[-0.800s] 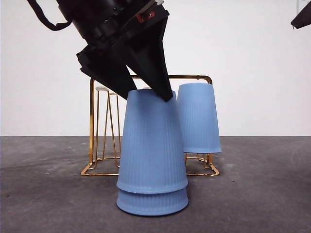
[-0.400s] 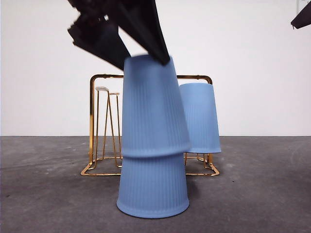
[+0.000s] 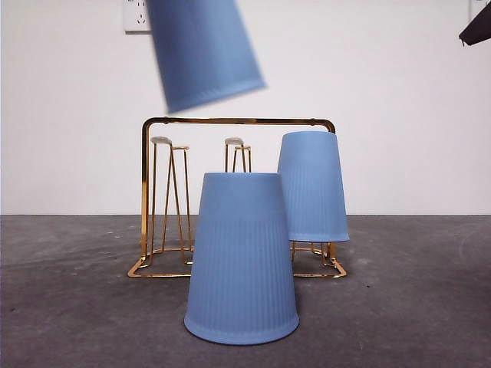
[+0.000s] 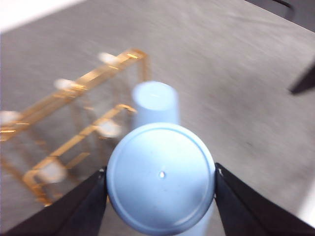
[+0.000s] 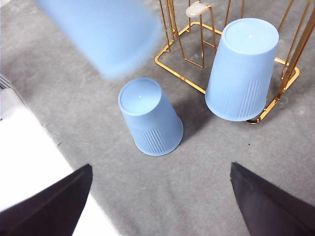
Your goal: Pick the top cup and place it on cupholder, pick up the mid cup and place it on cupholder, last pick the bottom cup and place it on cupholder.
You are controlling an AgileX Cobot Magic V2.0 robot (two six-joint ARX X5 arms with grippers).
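My left gripper point(image 4: 160, 173) is shut on a blue upside-down cup point(image 4: 161, 177), its jaws pressing both sides. That mid cup point(image 3: 203, 50) hangs blurred and tilted high above the table, over the left half of the arch of the gold cupholder point(image 3: 146, 192); the gripper itself is above the front view's top edge. The bottom cup point(image 3: 242, 257) stands alone upside down on the table in front of the rack. Another blue cup point(image 3: 312, 185) sits over a peg on the rack's right side. My right gripper point(image 5: 160, 169) is open and holds nothing, well back from the cups.
Two bare white-tipped pegs point(image 3: 161, 141) stand on the rack's left and middle. The grey tabletop point(image 3: 399, 307) spreads around the rack. A white area point(image 5: 29, 147) borders the table beside the right arm. The waiting arm's black tip point(image 3: 477, 27) shows at the top corner.
The left gripper has lifted the upper cup off the bottom one, carrying it up and leftward. The gripper has gone out of the front view. The bottom cup stayed put.
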